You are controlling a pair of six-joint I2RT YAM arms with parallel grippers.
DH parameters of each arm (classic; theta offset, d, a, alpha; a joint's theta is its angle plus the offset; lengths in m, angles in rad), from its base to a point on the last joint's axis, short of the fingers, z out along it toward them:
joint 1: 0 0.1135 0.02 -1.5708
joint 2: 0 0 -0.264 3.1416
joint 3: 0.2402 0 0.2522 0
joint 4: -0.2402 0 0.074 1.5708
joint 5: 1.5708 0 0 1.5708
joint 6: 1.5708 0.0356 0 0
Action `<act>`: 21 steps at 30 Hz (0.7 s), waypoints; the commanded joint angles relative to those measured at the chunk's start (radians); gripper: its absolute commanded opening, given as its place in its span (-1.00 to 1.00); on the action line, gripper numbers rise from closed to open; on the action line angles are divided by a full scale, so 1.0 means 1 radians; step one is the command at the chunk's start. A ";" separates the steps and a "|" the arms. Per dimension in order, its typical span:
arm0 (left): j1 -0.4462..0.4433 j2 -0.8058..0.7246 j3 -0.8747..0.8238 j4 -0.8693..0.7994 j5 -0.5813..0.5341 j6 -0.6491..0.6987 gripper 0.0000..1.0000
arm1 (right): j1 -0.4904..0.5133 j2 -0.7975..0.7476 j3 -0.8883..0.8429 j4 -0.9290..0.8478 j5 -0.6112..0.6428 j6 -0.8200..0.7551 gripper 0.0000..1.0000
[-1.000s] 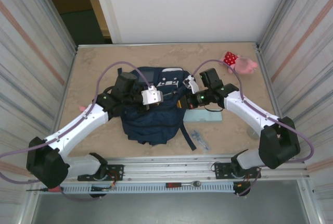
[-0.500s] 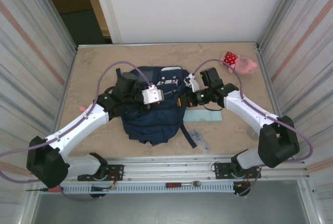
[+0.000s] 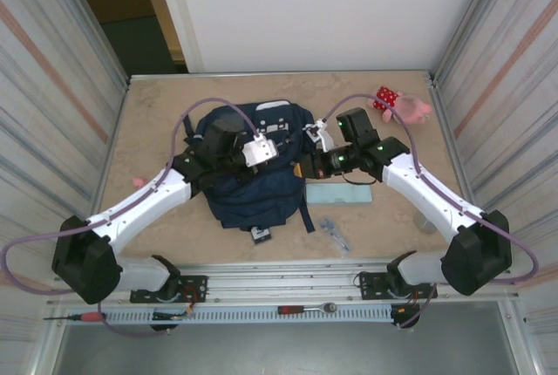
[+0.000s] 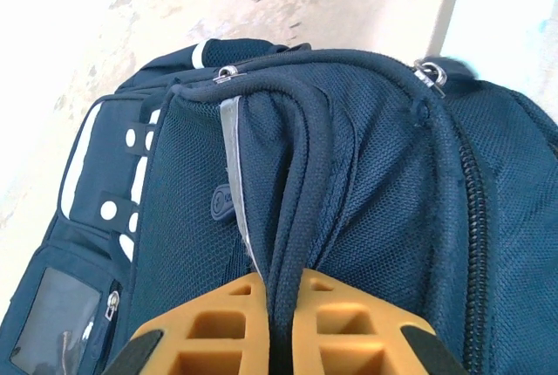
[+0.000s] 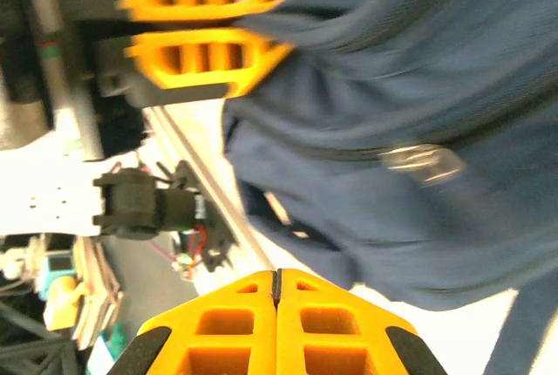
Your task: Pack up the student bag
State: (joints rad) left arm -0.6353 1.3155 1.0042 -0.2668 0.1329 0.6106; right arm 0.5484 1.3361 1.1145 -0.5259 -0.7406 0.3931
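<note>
The student bag (image 3: 253, 187), a navy backpack with white trim, lies mid-table between the two arms. My left gripper (image 3: 272, 153) reaches over its top. In the left wrist view this gripper (image 4: 281, 281) is shut on a thick navy fold of the bag (image 4: 366, 174) next to the zipper. My right gripper (image 3: 305, 166) sits at the bag's right side. In the right wrist view its fingers (image 5: 277, 275) are pressed together, with nothing visible between them. The bag (image 5: 410, 87) hangs just beyond them, and the left gripper's orange fingers (image 5: 200, 52) pinch its fabric.
A pink plush toy (image 3: 401, 105) in a red dotted dress lies at the far right corner. A flat teal case (image 3: 338, 193) and a small clear packet (image 3: 333, 232) lie right of the bag. Corrugated metal walls close in both sides.
The bag's top has been pulled up and away from the arms, so it looks more bunched. The left gripper moved farther with it, and a strap buckle now shows at its near edge.
</note>
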 commanded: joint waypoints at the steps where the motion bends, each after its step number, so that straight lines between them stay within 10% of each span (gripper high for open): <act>1: -0.015 0.020 0.076 0.009 -0.118 -0.087 -1.00 | 0.059 0.035 0.045 -0.024 -0.002 0.071 -1.00; 6: -0.018 0.027 0.078 0.042 -0.042 -0.124 -1.00 | 0.023 0.031 0.022 -0.015 0.047 0.079 -1.00; 11: 0.032 -0.025 0.034 0.076 0.123 -0.120 -1.00 | -0.119 -0.044 -0.067 0.073 0.061 -0.027 -0.09; 19: 0.143 -0.118 -0.046 0.146 0.393 -0.119 -1.00 | -0.209 0.060 -0.069 0.153 -0.138 -0.414 0.37; 21: 0.155 -0.128 -0.051 0.141 0.432 -0.100 -1.00 | -0.209 0.101 -0.046 0.161 -0.198 -0.484 0.85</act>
State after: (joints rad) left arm -0.4900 1.2514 0.9478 -0.2268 0.4168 0.5034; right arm 0.3405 1.3907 1.0271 -0.3897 -0.8288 0.0971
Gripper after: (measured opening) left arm 0.087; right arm 0.825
